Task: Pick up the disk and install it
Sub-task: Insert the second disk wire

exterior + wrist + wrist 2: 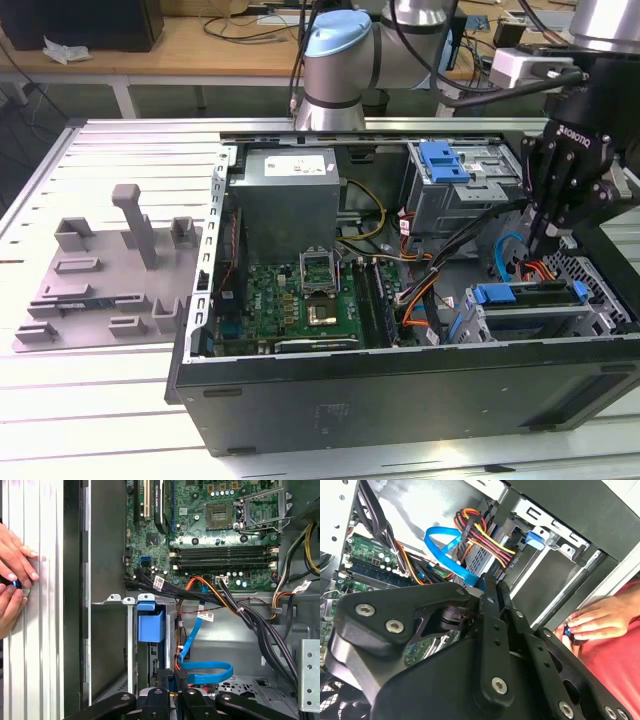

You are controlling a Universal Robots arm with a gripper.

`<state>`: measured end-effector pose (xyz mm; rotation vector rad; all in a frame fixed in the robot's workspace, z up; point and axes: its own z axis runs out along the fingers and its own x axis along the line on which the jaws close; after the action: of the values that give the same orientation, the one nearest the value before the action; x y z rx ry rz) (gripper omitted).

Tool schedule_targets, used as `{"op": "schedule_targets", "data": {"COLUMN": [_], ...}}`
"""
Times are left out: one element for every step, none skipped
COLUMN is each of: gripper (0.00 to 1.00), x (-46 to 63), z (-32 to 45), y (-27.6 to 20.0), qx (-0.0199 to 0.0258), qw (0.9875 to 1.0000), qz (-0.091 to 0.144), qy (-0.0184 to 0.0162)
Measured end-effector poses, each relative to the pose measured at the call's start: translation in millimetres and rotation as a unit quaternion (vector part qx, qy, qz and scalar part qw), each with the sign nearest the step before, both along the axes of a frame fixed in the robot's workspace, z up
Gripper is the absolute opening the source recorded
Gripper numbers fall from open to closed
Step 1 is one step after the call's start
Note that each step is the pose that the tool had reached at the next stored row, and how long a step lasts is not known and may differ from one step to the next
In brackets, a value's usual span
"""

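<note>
disk [525, 295] sits seated in the drive cage [530, 322] just below the gripper [543, 238], whose fingers are nearly closed at the blue cable.

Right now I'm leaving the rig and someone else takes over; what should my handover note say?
Gripper: reaching down into the open case beside the lower drive cage. The jaws look nearly closed and the tips are at the blue cable; whether they pinch it cannot be told.
Disk: not in the gripper. It lies in the lower drive cage, with its blue carrier end showing.
Done: disk picked up and placed in the cage.
Left: check that it is fully seated and cabled; the pictures do not show this.
Caution: a person's hand rests on the table just outside the case wall.
</note>
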<state>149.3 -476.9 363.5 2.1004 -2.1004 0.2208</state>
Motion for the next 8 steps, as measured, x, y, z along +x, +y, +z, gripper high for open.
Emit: {"op": "schedule_targets", "data": {"gripper": [0.16,0.16,0.16,0.16,0.16,0.16,0.16,0.16], "x": [0.1,0.2,0.3,0.4,0.5,0.5,0.6,0.7], "z": [0.0,0.0,0.0,-0.1,-0.1,-0.2,-0.2,-0.3], "y": [-1.7,-3.5,-5.1,-6.6,-8.9,-10.4,-11.9,-13.3], "qx": [0.0024,0.0049,0.0072,0.0097,0.0133,0.0157,0.0179,0.0203], "qw": [1.0000,1.0000,1.0000,1.0000,0.9999,0.9999,0.9998,0.9998], "qz": [0.000,0.000,0.000,-0.001,-0.001,-0.001,-0.001,-0.001], "qy": [0.0000,0.0000,0.0000,0.0000,0.0000,0.0000,0.0000,0.0000]}}
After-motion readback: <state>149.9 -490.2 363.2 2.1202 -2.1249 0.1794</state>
